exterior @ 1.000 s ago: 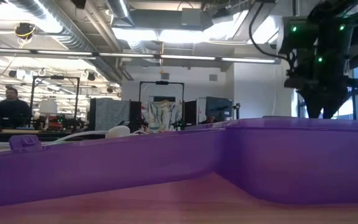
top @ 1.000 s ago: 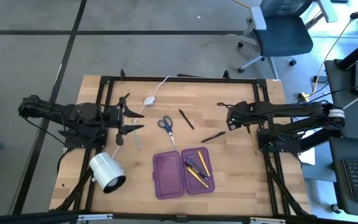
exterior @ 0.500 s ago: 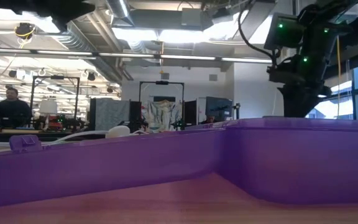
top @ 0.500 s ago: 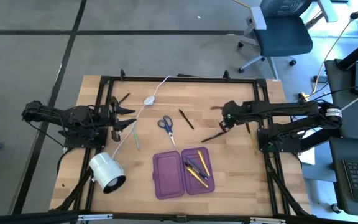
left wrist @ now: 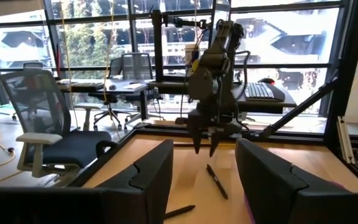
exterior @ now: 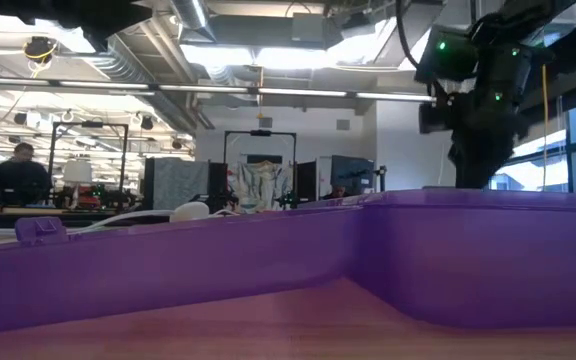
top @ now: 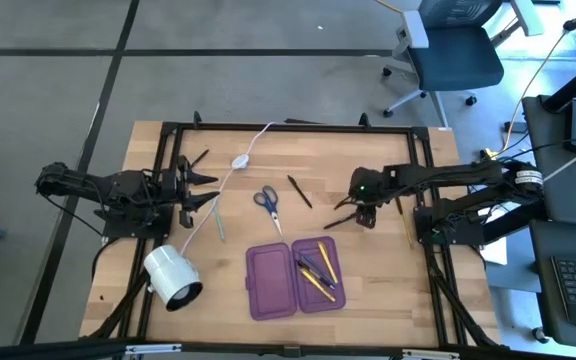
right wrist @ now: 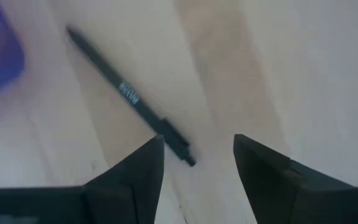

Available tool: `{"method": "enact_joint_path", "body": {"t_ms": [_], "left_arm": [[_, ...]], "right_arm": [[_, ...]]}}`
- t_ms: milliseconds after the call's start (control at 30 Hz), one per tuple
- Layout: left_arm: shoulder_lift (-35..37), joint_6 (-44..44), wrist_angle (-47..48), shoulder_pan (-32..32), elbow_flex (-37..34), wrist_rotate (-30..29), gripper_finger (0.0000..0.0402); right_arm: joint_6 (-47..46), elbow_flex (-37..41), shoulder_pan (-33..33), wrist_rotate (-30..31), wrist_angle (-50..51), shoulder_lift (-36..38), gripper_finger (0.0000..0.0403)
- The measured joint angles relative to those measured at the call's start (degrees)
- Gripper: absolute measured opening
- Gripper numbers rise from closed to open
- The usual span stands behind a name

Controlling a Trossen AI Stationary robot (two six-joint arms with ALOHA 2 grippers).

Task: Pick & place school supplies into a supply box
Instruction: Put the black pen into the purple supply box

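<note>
My right end effector hangs jaws-apart and empty over the worktop, directly above one end of the dark pen. Through my right wrist camera the pen lies flat, its near end between my fingertips, its long axis running slantwise away toward the purple pencil case, which lies open just beside. My left end effector, also open and empty, waits well apart, so the right arm is plainly nearer.

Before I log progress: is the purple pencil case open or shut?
Open: the purple pencil case lies with both halves spread flat, several pens and pencils in its right half.
</note>
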State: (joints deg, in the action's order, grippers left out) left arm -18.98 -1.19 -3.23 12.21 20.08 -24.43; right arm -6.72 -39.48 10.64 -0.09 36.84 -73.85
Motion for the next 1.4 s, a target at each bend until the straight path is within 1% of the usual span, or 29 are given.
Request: {"method": "enact_joint_path", "body": {"t_ms": [167,433,533,633,833,967,1067,1200,1333,1400], "left_arm": [[0.0,0.0,0.0,0.0,0.0,0.0,0.0167],[0.0,0.0,0.2,0.0,0.0,0.0,0.0167],[0.0,0.0,0.2,0.0,0.0,0.0,0.0168],[0.0,0.0,0.2,0.0,0.0,0.0,0.0167],[0.0,0.0,0.4,0.0,0.0,0.0,0.0166],[0.0,0.0,0.4,0.0,0.0,0.0,0.0168],[0.0,0.0,0.4,0.0,0.0,-0.1,0.0167],[0.0,0.0,0.4,0.0,0.0,-0.1,0.0165],[0.0,0.0,0.4,0.0,0.0,-0.1,0.0166],[0.0,0.0,0.4,0.0,0.0,-0.1,0.0168]], "right_arm": [[5.4,0.0,-2.2,-0.1,-0.5,-6.0,0.0197],[8.5,-0.1,-3.9,-0.1,-3.6,-12.5,0.0196],[8.9,-0.3,-3.9,-0.4,-3.6,-14.0,0.0182],[10.0,-0.4,-3.9,-0.6,-3.4,-15.2,0.0152],[10.1,-0.3,-4.0,-0.2,-3.8,-15.1,0.0090],[10.2,-0.3,-4.6,0.3,-3.9,-15.1,0.0063],[8.4,-0.3,-5.1,0.7,-3.9,-15.1,0.0055],[3.8,-0.2,-5.9,1.1,-3.7,-15.0,0.0055],[0.0,0.1,-6.9,1.5,-3.6,-13.0,0.0055],[-2.2,0.4,-7.5,0.5,-3.1,-11.4,0.0054]]}}
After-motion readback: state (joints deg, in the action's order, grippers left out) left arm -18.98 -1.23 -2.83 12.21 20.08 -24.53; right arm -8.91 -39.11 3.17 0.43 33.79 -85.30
